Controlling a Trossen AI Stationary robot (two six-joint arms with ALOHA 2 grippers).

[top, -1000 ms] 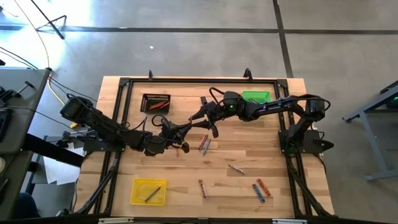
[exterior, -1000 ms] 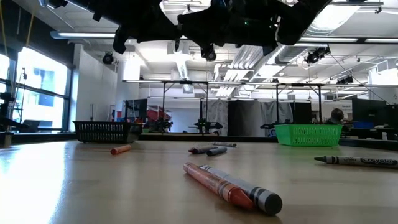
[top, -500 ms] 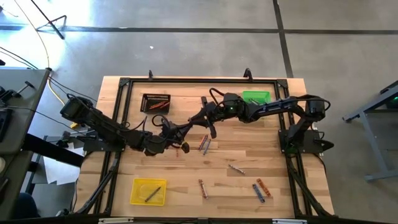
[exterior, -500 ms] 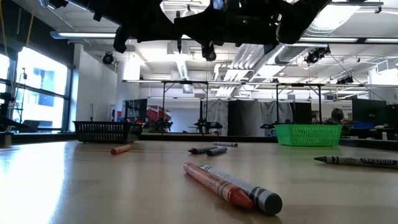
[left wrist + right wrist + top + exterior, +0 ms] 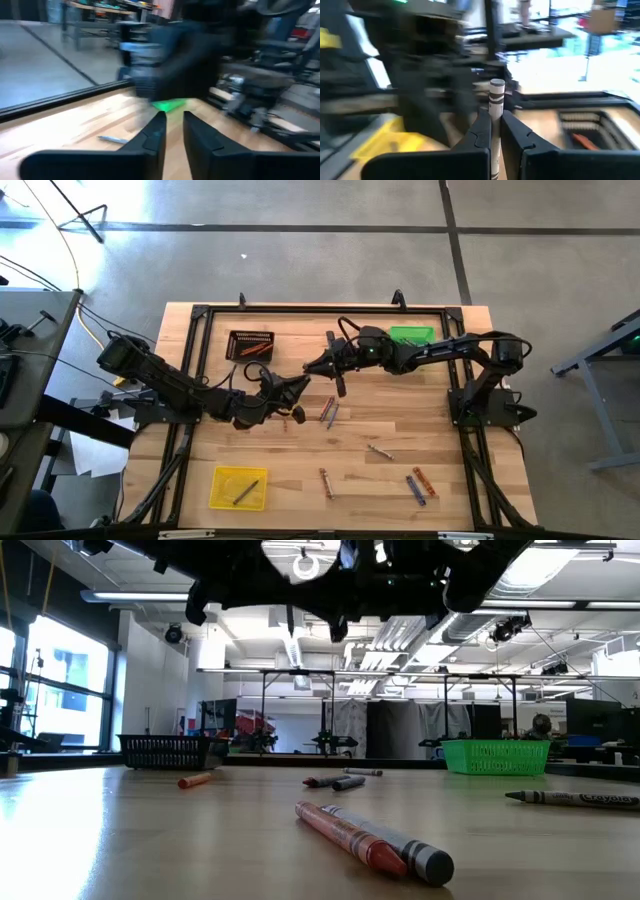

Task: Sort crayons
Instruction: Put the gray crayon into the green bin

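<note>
Black, green, yellow trays on table

A pale wooden-plank bench with a black metal frame round its edges carries three small trays: a black mesh basket near the far left corner, a green mesh basket near the far right corner, and a yellow plastic tray at the near left corner. Loose crayons lie at the bench's middle; others lie scattered toward the near right corner, one pair side by side.
</note>
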